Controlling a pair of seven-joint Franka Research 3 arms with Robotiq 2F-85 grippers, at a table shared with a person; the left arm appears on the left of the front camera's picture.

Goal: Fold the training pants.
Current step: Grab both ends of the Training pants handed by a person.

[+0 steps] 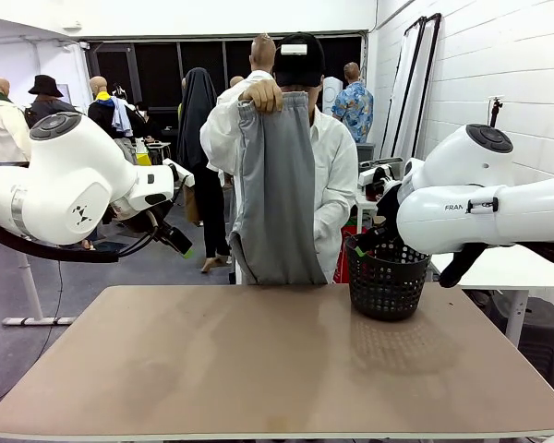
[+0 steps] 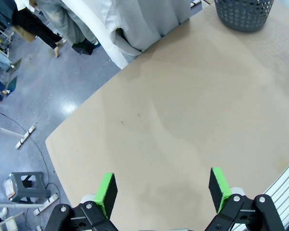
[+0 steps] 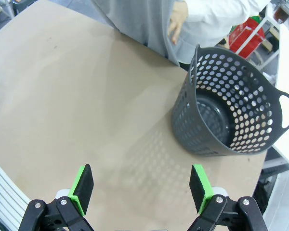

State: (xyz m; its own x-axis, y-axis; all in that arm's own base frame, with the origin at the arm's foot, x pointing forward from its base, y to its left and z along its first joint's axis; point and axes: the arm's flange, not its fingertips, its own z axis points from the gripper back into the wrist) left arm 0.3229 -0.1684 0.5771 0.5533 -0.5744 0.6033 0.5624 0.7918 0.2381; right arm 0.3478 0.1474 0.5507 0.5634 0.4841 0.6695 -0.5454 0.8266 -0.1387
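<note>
At upper centre of the frame, a hand (image 1: 261, 95) dangles the training pants (image 1: 277, 194), probably best laid flat on the worktop (image 1: 258, 360) first; left pincer (image 2: 162, 185) and right pincer (image 3: 141, 185) gape empty.

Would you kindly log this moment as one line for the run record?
training pants: hanging from person's hand at far edge of table | left tool: open, empty, over table | right tool: open, empty, over table | basket: upright, empty
</note>
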